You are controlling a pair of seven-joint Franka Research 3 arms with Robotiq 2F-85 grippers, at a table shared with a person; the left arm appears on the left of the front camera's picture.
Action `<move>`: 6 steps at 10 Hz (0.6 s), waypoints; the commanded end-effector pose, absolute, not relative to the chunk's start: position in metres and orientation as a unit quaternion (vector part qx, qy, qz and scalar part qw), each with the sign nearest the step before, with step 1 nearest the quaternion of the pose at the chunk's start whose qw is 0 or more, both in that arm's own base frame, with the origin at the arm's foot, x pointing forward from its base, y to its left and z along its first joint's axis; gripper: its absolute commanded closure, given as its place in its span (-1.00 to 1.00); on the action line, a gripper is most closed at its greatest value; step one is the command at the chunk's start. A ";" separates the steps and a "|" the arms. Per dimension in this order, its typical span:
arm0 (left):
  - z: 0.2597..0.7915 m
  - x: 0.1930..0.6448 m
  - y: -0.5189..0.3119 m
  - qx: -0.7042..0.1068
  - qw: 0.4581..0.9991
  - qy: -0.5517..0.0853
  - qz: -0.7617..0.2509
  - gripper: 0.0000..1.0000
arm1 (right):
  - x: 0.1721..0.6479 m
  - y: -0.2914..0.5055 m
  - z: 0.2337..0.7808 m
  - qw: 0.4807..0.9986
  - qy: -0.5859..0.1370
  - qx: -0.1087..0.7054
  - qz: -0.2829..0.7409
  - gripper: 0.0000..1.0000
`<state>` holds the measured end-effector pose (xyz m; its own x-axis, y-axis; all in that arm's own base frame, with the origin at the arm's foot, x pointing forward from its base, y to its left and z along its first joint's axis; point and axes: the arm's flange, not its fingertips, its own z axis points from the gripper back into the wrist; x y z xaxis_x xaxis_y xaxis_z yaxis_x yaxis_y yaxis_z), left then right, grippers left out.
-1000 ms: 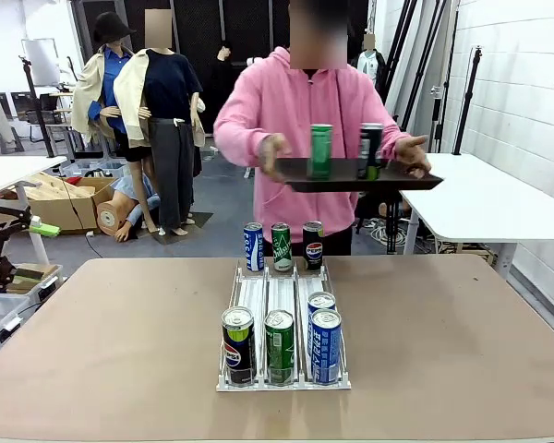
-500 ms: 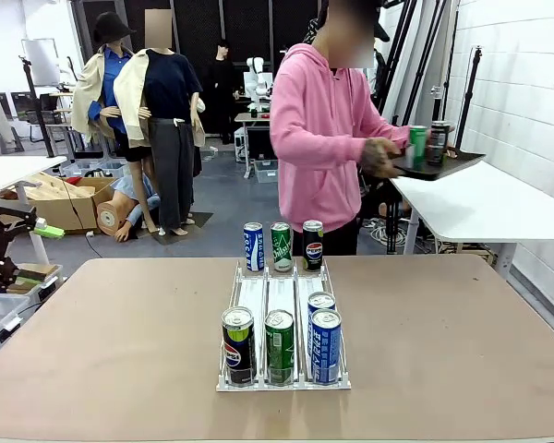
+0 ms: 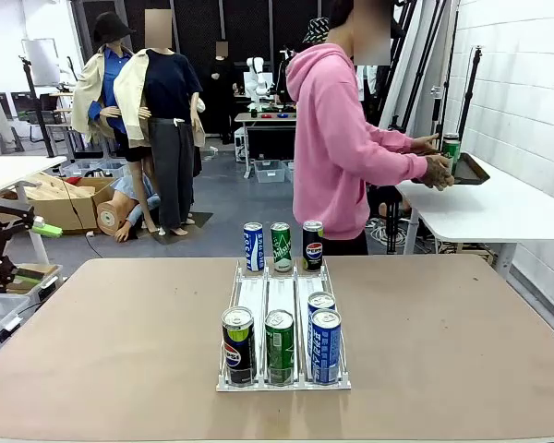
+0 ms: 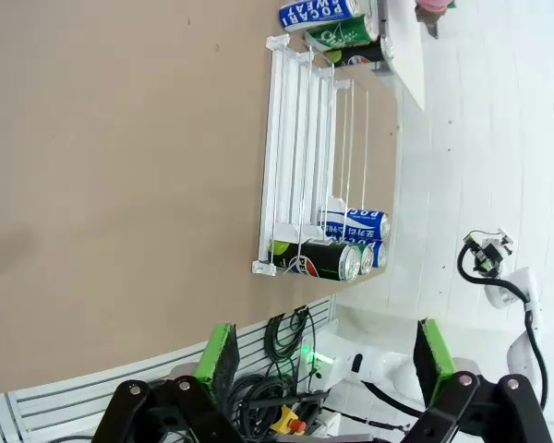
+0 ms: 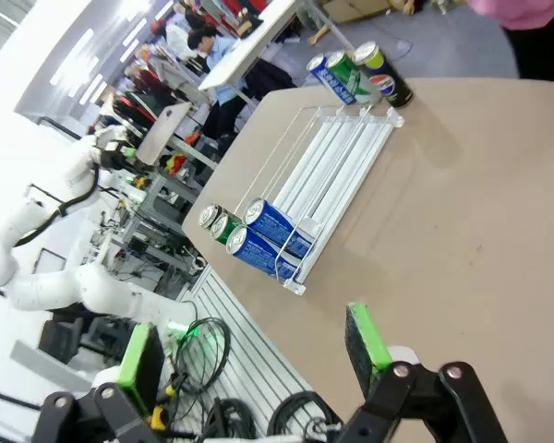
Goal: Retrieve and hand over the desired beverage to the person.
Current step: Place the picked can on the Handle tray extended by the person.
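The brown table (image 3: 120, 341) spreads out wide in front of me, its near edge cut off at the bottom of the front view. Beyond its far side stands the person (image 3: 346, 138) in a bright pink hooded sweatshirt, turned side-on toward a white side table (image 3: 499, 208), both hands at a dark tray (image 3: 471, 171) resting there with a green can (image 3: 451, 150) standing on it; anything else on the tray is hidden behind the hands. The person's legs are hidden by my table.

At the table's middle sits the white wire can rack (image 3: 283, 318). At its near end stand a dark Pepsi can (image 3: 237, 344), a green can (image 3: 279, 346) and a blue Pocari Sweat can (image 3: 325, 346), with a second blue can (image 3: 320, 303) half hidden behind that last one. Just past the far end stand a blue can (image 3: 253, 246), a green can (image 3: 282, 246) and a dark Pepsi can (image 3: 313, 245).

My left gripper (image 4: 323, 355) hangs above the table's edge, green pads spread wide apart, nothing between them. My right gripper (image 5: 254, 351) likewise has its fingers well apart and empty.
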<state>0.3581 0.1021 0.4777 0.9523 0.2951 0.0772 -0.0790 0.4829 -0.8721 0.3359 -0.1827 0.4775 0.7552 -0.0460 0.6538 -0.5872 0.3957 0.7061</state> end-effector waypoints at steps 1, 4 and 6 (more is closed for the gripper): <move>0.486 0.370 0.144 -0.546 0.822 -0.087 0.136 -1.00 | 0.336 -0.183 0.478 0.773 -0.309 0.525 0.177 -1.00; 0.483 0.371 0.161 -0.568 0.806 -0.084 0.142 -1.00 | 0.336 -0.183 0.478 0.773 -0.309 0.525 0.177 -1.00; 0.481 0.375 0.160 -0.580 0.800 -0.069 0.138 -1.00 | 0.336 -0.183 0.478 0.773 -0.309 0.525 0.177 -1.00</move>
